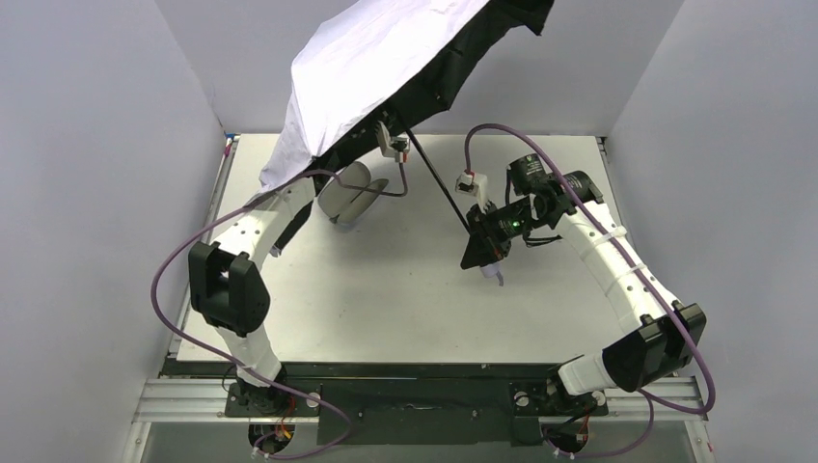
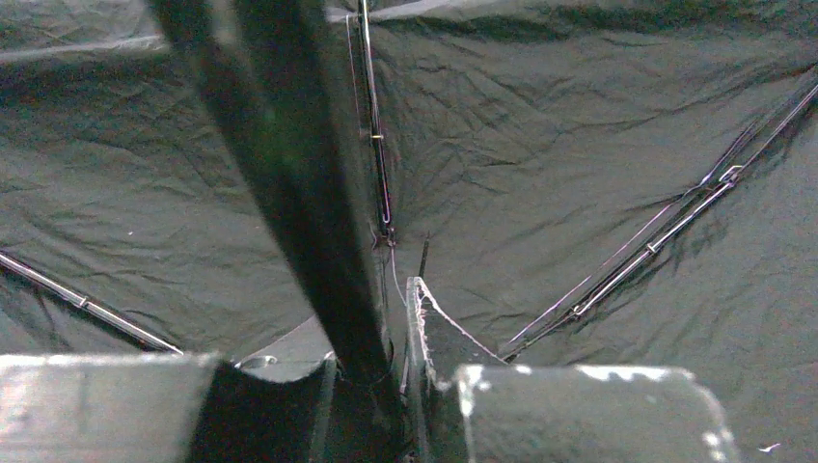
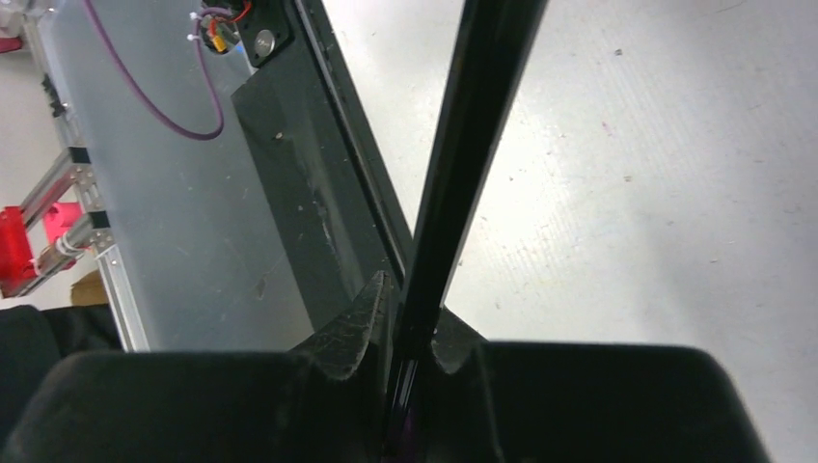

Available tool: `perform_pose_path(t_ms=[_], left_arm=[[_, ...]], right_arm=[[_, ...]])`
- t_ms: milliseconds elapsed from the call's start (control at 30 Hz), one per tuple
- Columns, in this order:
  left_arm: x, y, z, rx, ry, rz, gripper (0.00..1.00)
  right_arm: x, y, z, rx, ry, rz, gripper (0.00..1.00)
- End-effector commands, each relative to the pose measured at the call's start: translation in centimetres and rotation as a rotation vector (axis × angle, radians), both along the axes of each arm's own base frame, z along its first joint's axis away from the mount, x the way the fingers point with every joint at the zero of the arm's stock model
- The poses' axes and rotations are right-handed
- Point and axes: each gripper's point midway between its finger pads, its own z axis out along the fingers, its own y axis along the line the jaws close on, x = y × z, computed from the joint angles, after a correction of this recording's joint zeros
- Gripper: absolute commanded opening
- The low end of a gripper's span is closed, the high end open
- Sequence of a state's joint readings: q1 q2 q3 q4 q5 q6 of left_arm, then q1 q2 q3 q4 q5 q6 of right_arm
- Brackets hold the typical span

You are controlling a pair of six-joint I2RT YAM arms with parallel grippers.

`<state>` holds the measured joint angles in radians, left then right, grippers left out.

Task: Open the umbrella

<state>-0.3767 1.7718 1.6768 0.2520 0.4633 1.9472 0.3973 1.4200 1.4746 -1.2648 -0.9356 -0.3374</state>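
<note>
The umbrella is open. Its pale lavender canopy [image 1: 376,58] tilts over the table's back left, black underside facing down. The thin black shaft [image 1: 439,183] slants down to the right. My left gripper [image 1: 394,145] is shut on the shaft high up, under the canopy. In the left wrist view the shaft [image 2: 309,193] runs between the fingers [image 2: 424,333] of my left gripper [image 2: 371,338], with the black underside [image 2: 540,174] and ribs behind. My right gripper [image 1: 485,253] is shut on the shaft's lower end [image 3: 463,164]. The lavender handle knob [image 1: 494,275] pokes out below it.
A grey oval clamshell case [image 1: 349,198] lies open on the white table [image 1: 386,299], under the canopy's edge by my left arm. White walls enclose the table on the left, back and right. The right wrist view shows the black base rail [image 3: 309,193].
</note>
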Motion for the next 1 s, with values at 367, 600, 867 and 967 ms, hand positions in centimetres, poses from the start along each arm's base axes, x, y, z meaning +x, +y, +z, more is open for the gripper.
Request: perform_pose_path(t_ms=[367,600,867,967], left_arm=[[3.8,27.2,12.8,-0.250,-0.317,0.762,0.07],[4.2,31.3,13.4,-0.282,-0.319,0.842,0.07],[4.4,33.4,13.1,-0.279,-0.318,0.868,0.04],[4.2,31.5,13.0,-0.278,-0.303,0.808,0.03]], right_arm=[[-6.3,-3.7,-0.6,-0.127,0.088,0.121,0.00],[-6.2,-4.1,-1.0,-0.154,0.069,0.125,0.00],[-6.4,-4.1,-1.2,-0.162,0.068,0.138,0.00],[-6.4,-3.9,-1.1,-0.151,0.065,0.144,0.00]])
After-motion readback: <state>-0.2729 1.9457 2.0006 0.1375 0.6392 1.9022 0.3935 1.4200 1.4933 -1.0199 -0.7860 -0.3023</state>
